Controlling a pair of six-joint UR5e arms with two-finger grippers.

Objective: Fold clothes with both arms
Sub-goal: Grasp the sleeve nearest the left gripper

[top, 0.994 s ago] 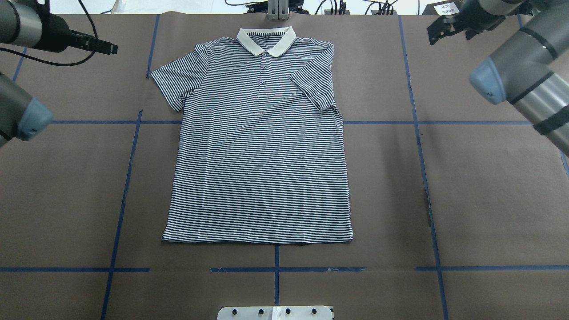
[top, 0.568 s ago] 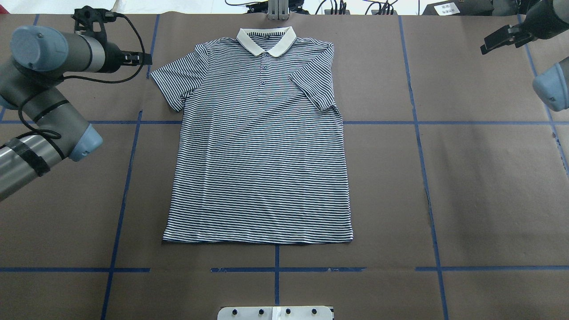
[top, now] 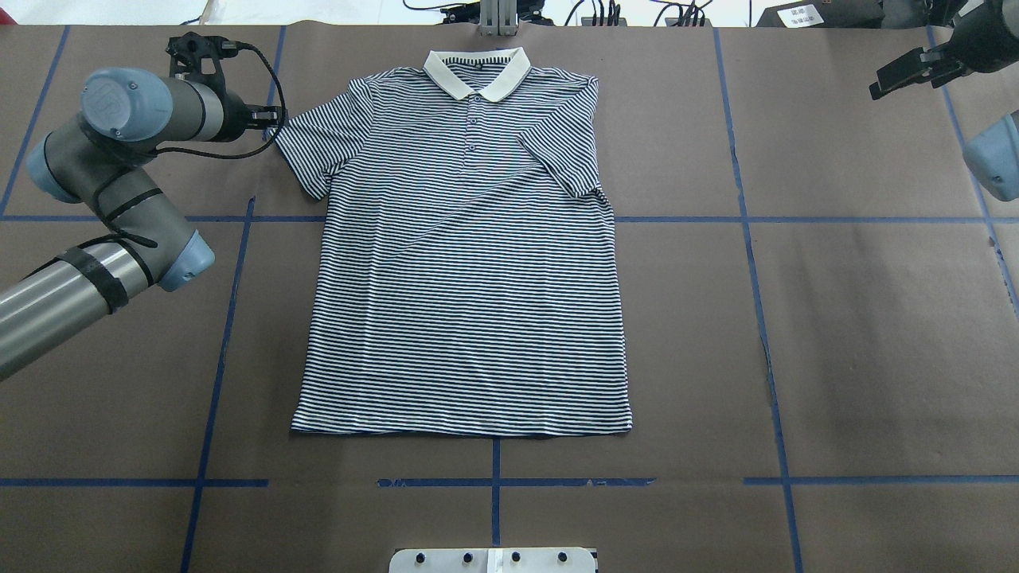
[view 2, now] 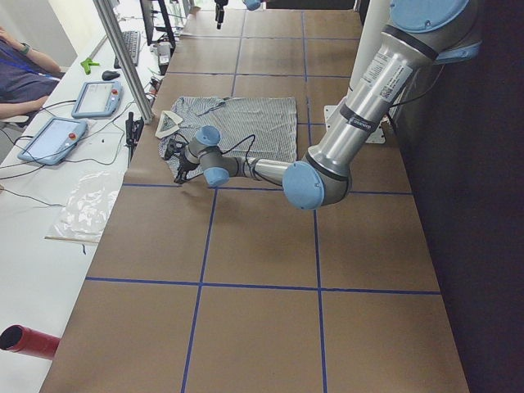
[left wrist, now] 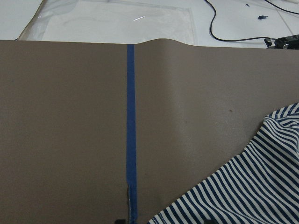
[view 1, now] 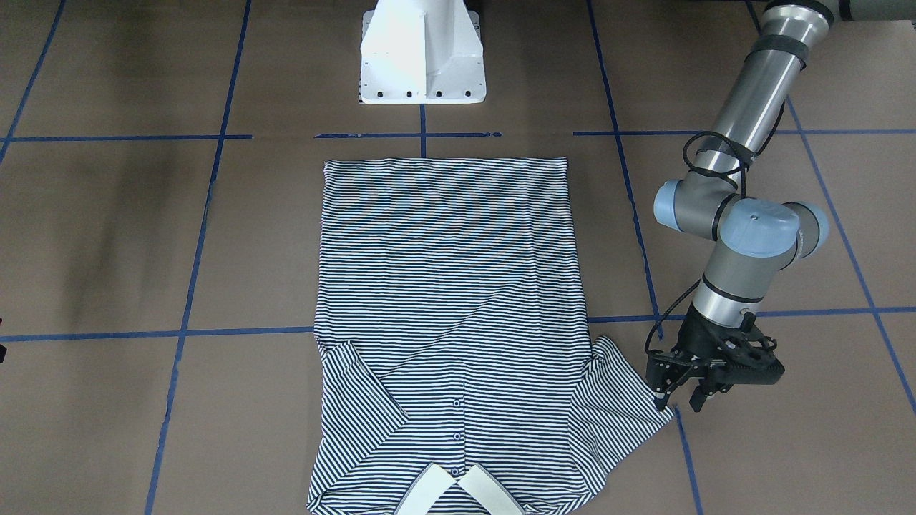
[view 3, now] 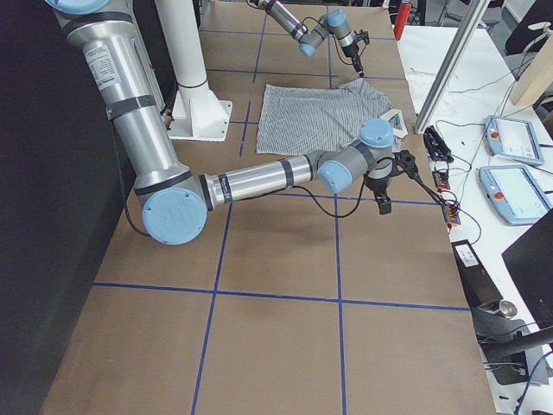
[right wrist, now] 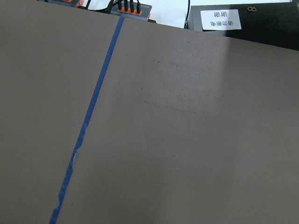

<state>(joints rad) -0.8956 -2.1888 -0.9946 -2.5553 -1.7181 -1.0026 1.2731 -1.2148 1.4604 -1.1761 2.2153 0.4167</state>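
The striped polo shirt [top: 466,263] lies flat, front up, its cream collar [top: 478,72] at the far edge. Its sleeve on the overhead view's right is folded in over the chest [top: 561,159]; the other sleeve [top: 306,151] is spread out. My left gripper [top: 271,119] is low beside that spread sleeve's outer edge; in the front-facing view [view 1: 678,402] its jaws stand open and empty at the sleeve tip [view 1: 630,408]. The left wrist view shows the sleeve [left wrist: 247,191] at the lower right. My right gripper [top: 896,79] hangs over bare table at the far right, looks open, and holds nothing.
Brown paper with blue tape lines [top: 231,318] covers the table. The white pedestal base [view 1: 422,50] stands at the near edge behind the shirt's hem. Cables and a black box [right wrist: 233,21] lie along the far edge. Teach pendants [view 3: 514,164] lie on the side bench.
My left arm has swung in from the left edge and brought its gripper down to the spread sleeve. My right gripper has drawn back to the right. The shirt has not moved.
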